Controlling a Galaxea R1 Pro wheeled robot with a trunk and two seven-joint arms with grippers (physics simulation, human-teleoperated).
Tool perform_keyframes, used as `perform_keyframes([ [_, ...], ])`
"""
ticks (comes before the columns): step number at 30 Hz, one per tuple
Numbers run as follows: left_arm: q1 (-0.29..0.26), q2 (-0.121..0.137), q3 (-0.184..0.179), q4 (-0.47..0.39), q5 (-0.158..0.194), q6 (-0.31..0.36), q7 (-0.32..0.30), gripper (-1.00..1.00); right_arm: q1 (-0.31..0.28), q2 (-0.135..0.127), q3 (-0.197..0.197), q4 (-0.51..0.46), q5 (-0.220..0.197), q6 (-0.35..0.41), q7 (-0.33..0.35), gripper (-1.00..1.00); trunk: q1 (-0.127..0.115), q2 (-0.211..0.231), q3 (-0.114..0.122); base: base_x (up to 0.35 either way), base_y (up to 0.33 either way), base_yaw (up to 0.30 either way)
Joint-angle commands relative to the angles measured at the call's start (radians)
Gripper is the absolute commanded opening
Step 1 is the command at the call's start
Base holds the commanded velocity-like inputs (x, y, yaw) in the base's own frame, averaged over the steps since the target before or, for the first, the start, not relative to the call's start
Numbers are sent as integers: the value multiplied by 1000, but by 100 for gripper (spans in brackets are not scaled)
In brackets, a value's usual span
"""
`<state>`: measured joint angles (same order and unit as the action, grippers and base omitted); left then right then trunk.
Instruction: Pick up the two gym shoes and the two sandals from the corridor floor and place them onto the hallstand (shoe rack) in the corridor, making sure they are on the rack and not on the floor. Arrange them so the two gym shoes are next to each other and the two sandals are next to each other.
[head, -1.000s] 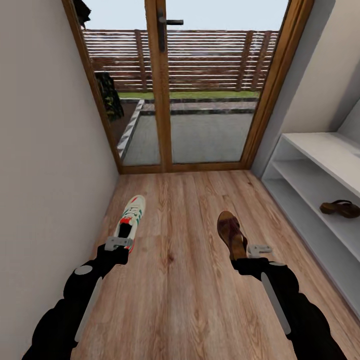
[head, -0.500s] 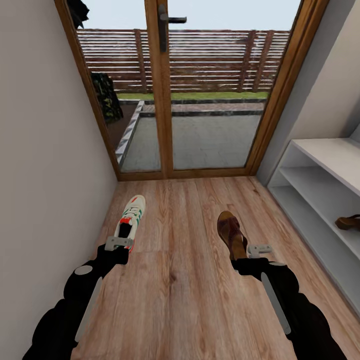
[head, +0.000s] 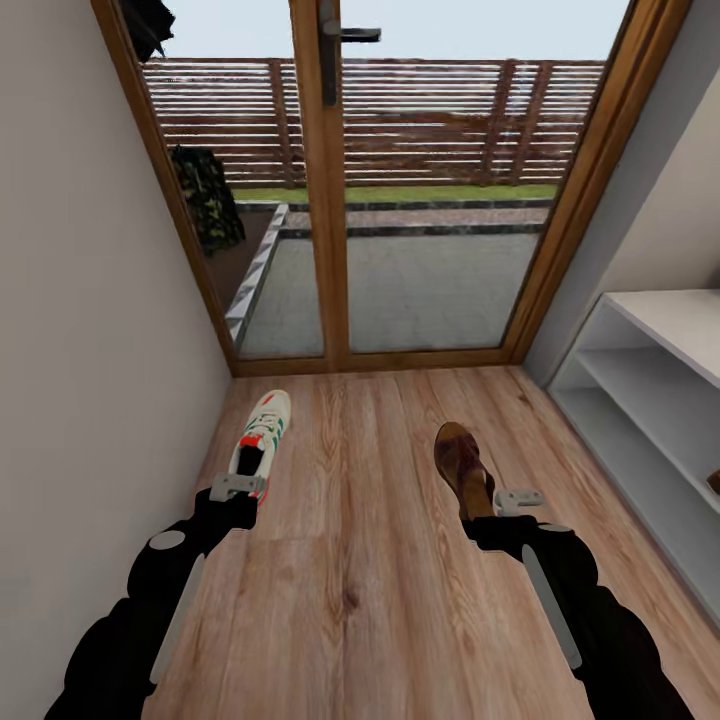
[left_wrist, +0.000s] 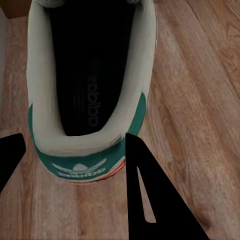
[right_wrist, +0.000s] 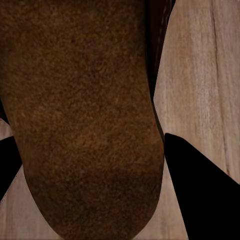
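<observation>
One gym shoe (head: 262, 435) and one sandal (head: 463, 467) show, each held by its heel. The left gripper (head: 237, 487) is closed on the shoe's heel; from the left wrist, its dark fingers (left_wrist: 150, 195) flank the green heel patch of the shoe (left_wrist: 92, 90), toe pointing away from the gripper toward the glass door (head: 400, 190). The right gripper (head: 515, 498) grips the sandal's heel; from the right wrist, the fingers (right_wrist: 205, 185) sit either side of the footbed (right_wrist: 85, 115). Both are above the floor (head: 360, 560). The rack (head: 650, 400) stands to the right of the right gripper, with a dark sliver at the picture's edge on its middle shelf that I cannot identify.
</observation>
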<state>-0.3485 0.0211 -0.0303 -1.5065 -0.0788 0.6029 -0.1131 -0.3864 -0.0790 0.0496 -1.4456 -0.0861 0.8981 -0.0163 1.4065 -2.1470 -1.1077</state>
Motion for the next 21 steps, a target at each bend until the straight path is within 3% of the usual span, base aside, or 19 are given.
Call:
perform_keyframes([
  [1,-1,0,0,-1,-9,5,-7,-100,0,-1,1,-1,-7,4,-4,-100,0,0,-1,277,2,0],
  [7,-1,0,0,-1,-9,5,-7,-100,0,-1,1,-1,-7,4,-4,-100,0,0,0,196,1,-79],
  [21,-1,0,0,-1,-9,5,-7,-100,0,-1,1,-1,-7,4,-4,-100,0,0,10,56,0,-247],
])
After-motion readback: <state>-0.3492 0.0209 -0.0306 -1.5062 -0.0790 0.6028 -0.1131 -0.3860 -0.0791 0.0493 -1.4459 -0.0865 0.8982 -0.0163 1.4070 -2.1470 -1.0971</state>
